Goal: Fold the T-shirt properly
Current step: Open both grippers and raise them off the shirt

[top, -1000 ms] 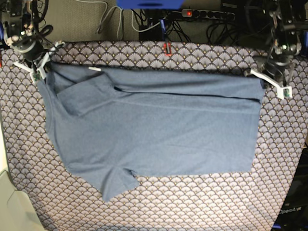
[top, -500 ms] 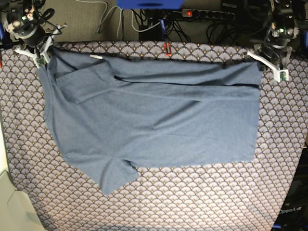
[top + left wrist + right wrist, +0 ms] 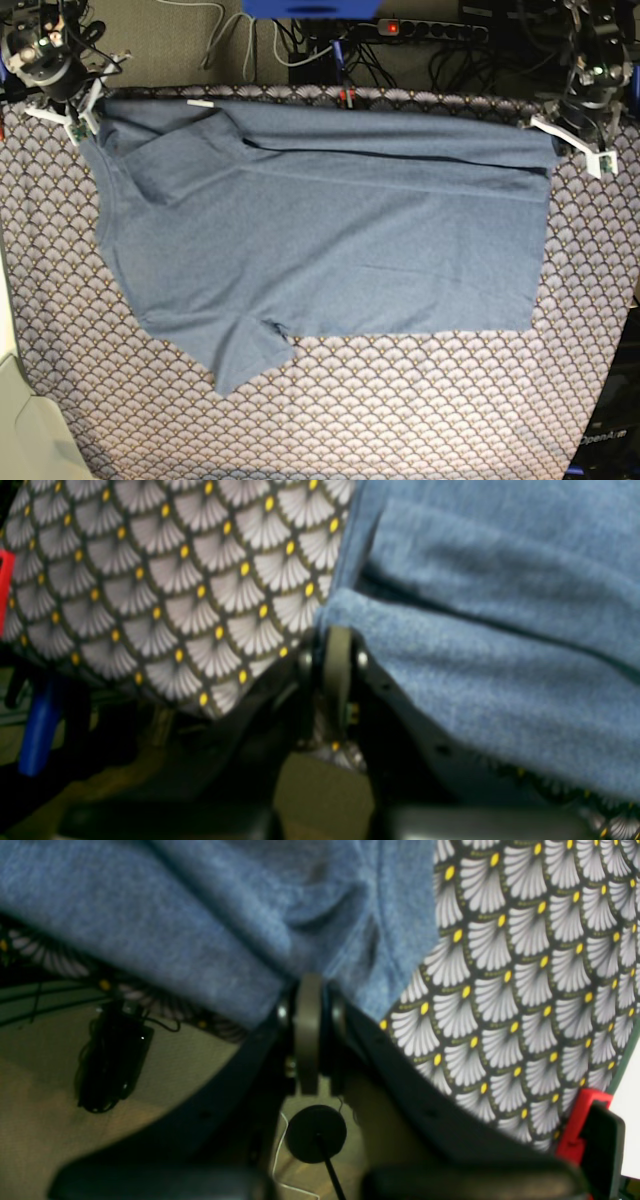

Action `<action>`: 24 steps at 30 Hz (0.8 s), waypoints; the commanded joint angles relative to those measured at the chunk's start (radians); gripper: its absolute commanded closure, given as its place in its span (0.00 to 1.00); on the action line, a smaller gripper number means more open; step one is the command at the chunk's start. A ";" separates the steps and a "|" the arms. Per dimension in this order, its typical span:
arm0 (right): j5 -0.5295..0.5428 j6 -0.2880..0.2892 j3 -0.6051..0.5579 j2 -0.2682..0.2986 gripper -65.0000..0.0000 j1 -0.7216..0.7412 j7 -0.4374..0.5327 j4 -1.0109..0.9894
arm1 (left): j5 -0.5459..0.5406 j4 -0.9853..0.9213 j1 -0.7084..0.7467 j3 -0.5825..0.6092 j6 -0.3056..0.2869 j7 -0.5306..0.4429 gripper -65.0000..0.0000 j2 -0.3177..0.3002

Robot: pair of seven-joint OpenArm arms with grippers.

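Observation:
The slate-blue T-shirt (image 3: 320, 230) lies spread plain side up on the scallop-patterned tablecloth (image 3: 400, 420). Its far edge is folded over and stretched along the back of the table, and one sleeve (image 3: 245, 360) points toward the front. My right gripper (image 3: 85, 118) is at the back left, shut on the shirt's corner. In the right wrist view its fingertips (image 3: 307, 985) pinch the blue cloth (image 3: 200, 905). My left gripper (image 3: 565, 138) is at the back right. It too is shut on the T-shirt (image 3: 500, 630), which bunches at the gripper's (image 3: 336, 635) closed tips.
Beyond the table's far edge are cables and a power strip (image 3: 430, 28) with a red light. A red clip (image 3: 347, 97) sits at the back edge, and a red clamp (image 3: 580, 1120) at the table's side. A pale object (image 3: 25, 430) stands at the front left.
Both grippers have moved toward the back of the table while holding the shirt. The whole T-shirt has slid with them, and its far edge now reaches the table's back edge.

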 commanded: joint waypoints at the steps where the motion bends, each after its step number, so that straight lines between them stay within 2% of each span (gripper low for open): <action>1: 0.000 -0.003 0.010 0.013 0.99 -0.004 0.003 0.012 | 0.004 0.012 0.001 -0.008 0.008 -0.021 0.97 -0.015; 4: 0.000 -0.003 0.010 0.015 0.87 -0.006 0.002 0.012 | 0.002 0.012 0.001 -0.008 0.008 -0.021 0.81 -0.014; 8: -0.004 -0.003 0.010 0.021 0.63 -0.009 0.002 0.012 | 0.001 0.012 0.001 -0.006 0.008 -0.021 0.54 -0.014; 10: -0.002 -0.003 0.041 0.024 0.55 -0.014 0.002 0.012 | 0.001 0.012 0.001 -0.006 0.007 -0.021 0.43 -0.015; 12: 0.000 -0.003 0.088 0.021 0.50 -0.014 0.002 0.012 | 0.001 0.013 0.001 -0.011 0.007 -0.021 0.34 -0.017; 15: 0.000 -0.003 0.143 0.027 0.50 -0.006 0.008 0.012 | 0.001 0.019 0.001 -0.015 0.007 -0.021 0.27 -0.021; 19: 0.000 -0.003 0.212 0.039 0.50 0.058 0.007 0.012 | 0.001 0.024 -0.048 -0.078 0.007 -0.021 0.26 -0.018; 24: -0.004 -0.003 0.194 0.076 0.49 0.232 0.002 -0.028 | 0.008 -0.002 -0.183 -0.126 0.007 -0.021 0.26 -0.017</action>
